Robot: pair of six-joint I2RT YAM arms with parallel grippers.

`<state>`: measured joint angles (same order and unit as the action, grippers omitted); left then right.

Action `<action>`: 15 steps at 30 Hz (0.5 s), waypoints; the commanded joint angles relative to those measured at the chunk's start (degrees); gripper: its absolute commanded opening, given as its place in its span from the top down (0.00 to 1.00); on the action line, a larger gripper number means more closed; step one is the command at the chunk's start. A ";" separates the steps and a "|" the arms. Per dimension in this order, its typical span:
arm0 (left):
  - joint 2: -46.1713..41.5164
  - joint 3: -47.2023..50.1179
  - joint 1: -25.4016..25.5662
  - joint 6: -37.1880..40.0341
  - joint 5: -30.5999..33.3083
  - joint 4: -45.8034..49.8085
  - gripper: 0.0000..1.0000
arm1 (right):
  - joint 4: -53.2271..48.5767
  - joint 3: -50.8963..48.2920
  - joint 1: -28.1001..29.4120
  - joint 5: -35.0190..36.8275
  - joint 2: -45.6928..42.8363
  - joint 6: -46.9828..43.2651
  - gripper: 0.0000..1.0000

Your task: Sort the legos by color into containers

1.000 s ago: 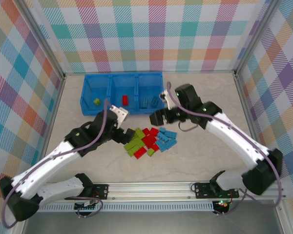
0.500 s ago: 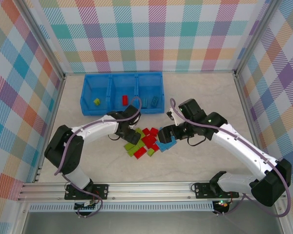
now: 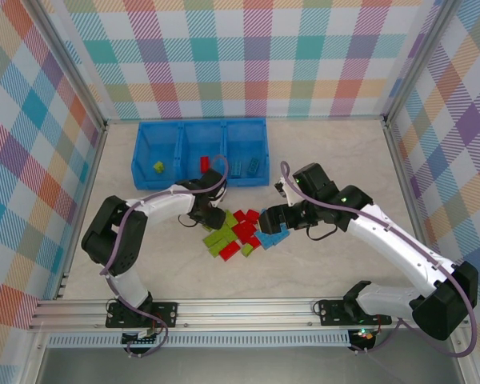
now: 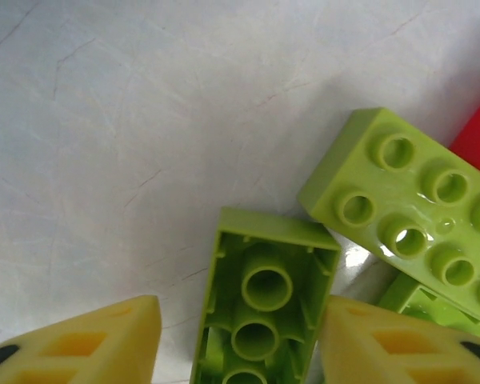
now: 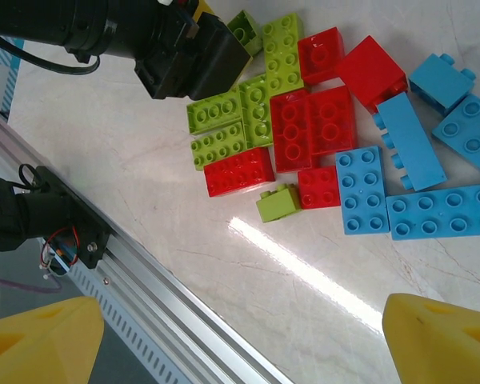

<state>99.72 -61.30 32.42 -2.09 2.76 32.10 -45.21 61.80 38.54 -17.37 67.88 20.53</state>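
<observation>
The legos (image 3: 244, 232) lie in a mixed pile of lime green, red and light blue at the table's middle. The blue tray (image 3: 200, 125) stands behind them. It holds a green brick (image 3: 158, 167) at left, a red brick (image 3: 205, 164) in the middle and blue bricks (image 3: 248, 167) at right. My left gripper (image 3: 214, 218) is low at the pile's left edge. It is open around an upside-down lime green brick (image 4: 264, 308), with a gap at its left finger (image 4: 88, 348). My right gripper (image 3: 260, 220) hangs wide open above the pile's right side, with nothing between its fingers (image 5: 40, 340).
An aluminium rail (image 3: 248, 308) runs along the near edge, close below the right gripper (image 5: 240, 344) in its wrist view. Checkered walls and metal posts (image 3: 400, 160) enclose the table. The left arm's black wrist (image 5: 184, 48) sits beside the green bricks (image 5: 282, 44).
The left arm swung in and lowered its gripper onto the pile's left edge. The right gripper came down from near the tray to the pile's right side. It has barely moved over the last half second, but the left one has shifted a little back toward the tray.
</observation>
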 commanded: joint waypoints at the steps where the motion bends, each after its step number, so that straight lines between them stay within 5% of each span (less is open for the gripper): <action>1: 1.06 0.95 -0.65 -1.56 0.11 -1.54 0.52 | 0.96 0.05 -0.22 -0.51 -0.59 1.47 0.09; 9: -3.93 3.46 -0.70 -3.87 -0.70 -3.06 0.62 | 3.21 -0.44 -0.22 1.60 -2.74 4.75 0.09; 15: -18.14 2.62 -2.15 -4.64 7.41 -2.47 0.65 | 5.84 -1.98 -0.25 3.66 -5.85 6.34 0.08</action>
<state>89.10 -57.89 32.08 -5.41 4.97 29.82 -41.67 60.73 38.54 -15.29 63.72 25.10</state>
